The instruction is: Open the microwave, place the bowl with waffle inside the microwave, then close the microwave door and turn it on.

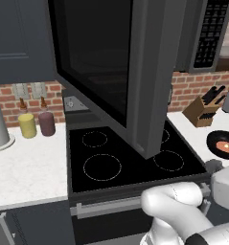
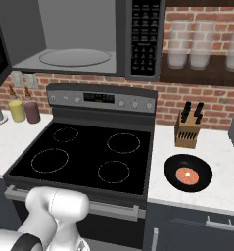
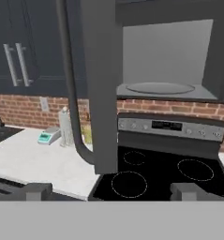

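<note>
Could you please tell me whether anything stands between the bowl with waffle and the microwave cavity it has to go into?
Nothing visible blocks it. The microwave door is swung wide open to the left, exposing the pale cavity. The bowl with waffle sits on the counter right of the stove, below and right of the cavity.

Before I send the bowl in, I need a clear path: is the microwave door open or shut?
Open. The microwave door is swung out over the stove, baring the pale cavity and its turntable.
</note>
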